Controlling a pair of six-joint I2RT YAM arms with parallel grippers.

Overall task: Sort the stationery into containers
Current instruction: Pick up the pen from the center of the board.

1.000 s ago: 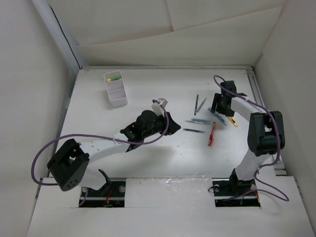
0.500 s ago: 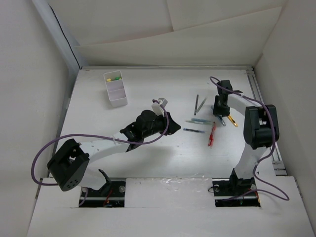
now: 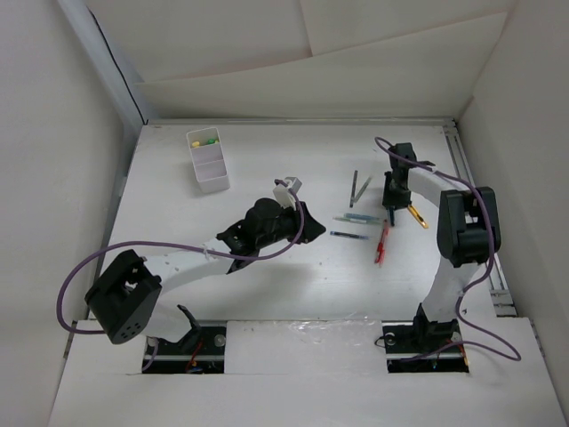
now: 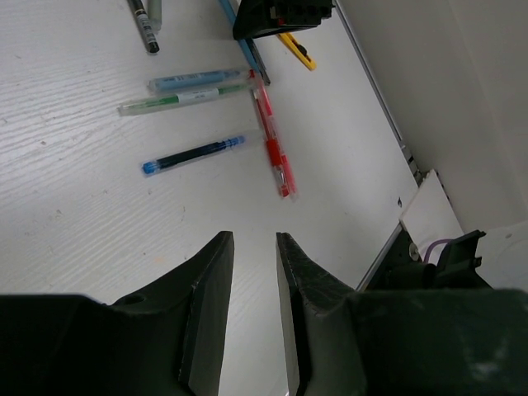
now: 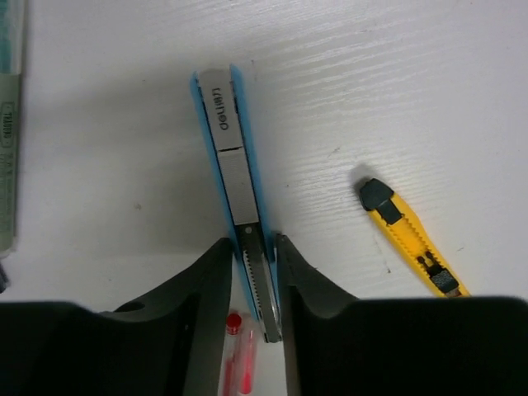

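Our right gripper (image 5: 254, 247) has its two fingers pressed against the long sides of the blue cutter (image 5: 235, 165), clamped near its ridged end. The cutter lies flat on the table (image 5: 396, 74), and its body runs out toward 12 o'clock from the fingertips. In that wrist view the yellow cutter (image 5: 408, 239) lies at 3 o'clock, near the right finger but apart from the blue one. The tip of the red pen (image 5: 235, 363) shows at 6 o'clock, under the fingers.

From above, the two grey pens (image 3: 357, 189) lie at 10 o'clock of this gripper. The light blue pen (image 3: 360, 218) is at 8 o'clock and the dark blue pen (image 3: 348, 236) lies just beyond it.

Our left gripper (image 4: 254, 239) hangs over bare table near the middle. Its fingers stand a narrow gap apart, with nothing between them.

The white box (image 3: 214, 185) stands well apart at 10 o'clock of it, near the far left corner. The yellow and green pieces (image 3: 204, 141) lie in its farthest compartment.
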